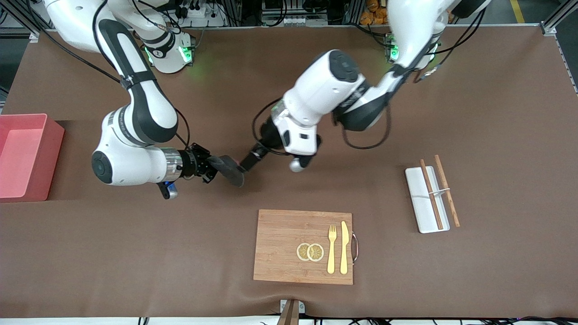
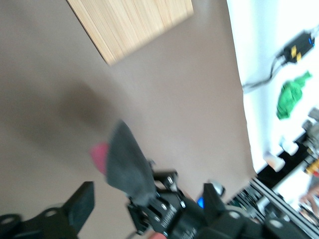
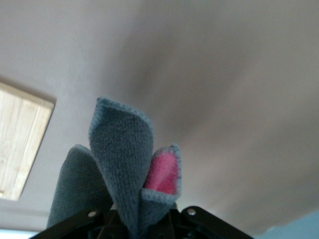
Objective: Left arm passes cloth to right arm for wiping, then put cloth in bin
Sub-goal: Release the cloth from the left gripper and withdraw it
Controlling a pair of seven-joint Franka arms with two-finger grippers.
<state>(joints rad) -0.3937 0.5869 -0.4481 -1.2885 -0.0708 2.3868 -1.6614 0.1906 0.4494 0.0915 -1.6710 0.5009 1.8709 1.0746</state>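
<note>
The dark grey cloth (image 1: 229, 169) with a pink inner side hangs in the air between the two grippers, over the bare brown table. My right gripper (image 1: 207, 166), on the arm with the silver cuff, is shut on one end of the cloth. In the right wrist view the cloth (image 3: 122, 164) stands up out of that gripper (image 3: 142, 221). My left gripper (image 1: 246, 163) is at the cloth's other end, fingers spread wide. The left wrist view shows it (image 2: 147, 209) open, with the cloth (image 2: 127, 159) free between its fingers. The pink-red bin (image 1: 22, 155) stands at the right arm's end of the table.
A wooden board (image 1: 280, 246) with two lemon slices, a fork and a knife lies nearer to the front camera than the grippers. A white tray (image 1: 417, 189) with chopsticks lies toward the left arm's end.
</note>
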